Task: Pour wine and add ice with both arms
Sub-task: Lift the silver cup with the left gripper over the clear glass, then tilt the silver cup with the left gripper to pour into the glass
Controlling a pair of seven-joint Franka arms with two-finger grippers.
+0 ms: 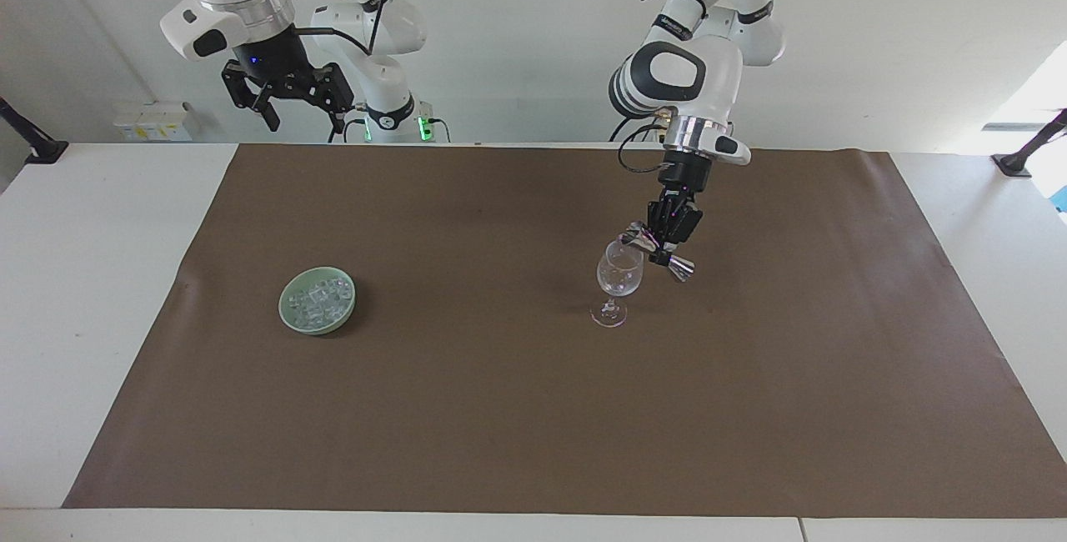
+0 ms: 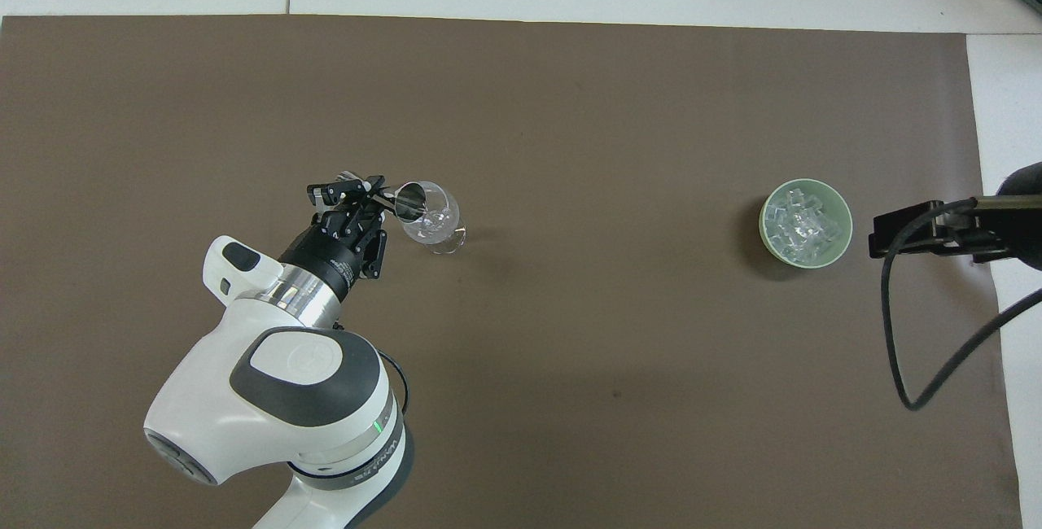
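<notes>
A clear wine glass [image 1: 620, 272] [image 2: 438, 221] stands upright on the brown mat, toward the left arm's end. My left gripper [image 1: 664, 247] [image 2: 375, 196] is shut on a steel double-ended jigger [image 1: 677, 266] [image 2: 409, 199]. The jigger is tilted steeply, with one mouth at the glass's rim. No wine shows in the jigger or the glass. The ice [image 1: 318, 295] [image 2: 801, 224] is heaped in a pale green bowl [image 1: 288, 317] [image 2: 845, 220] toward the right arm's end. My right gripper [image 1: 302, 111] [image 2: 904, 229] waits open, raised above the table's edge at the robots' end, holding nothing.
The brown mat [image 1: 500, 409] covers most of the white table [image 1: 92, 275]. A black cable [image 2: 936, 374] loops down from the right arm beside the bowl. Black clamps [image 1: 25, 138] sit at the table's corners at the robots' end.
</notes>
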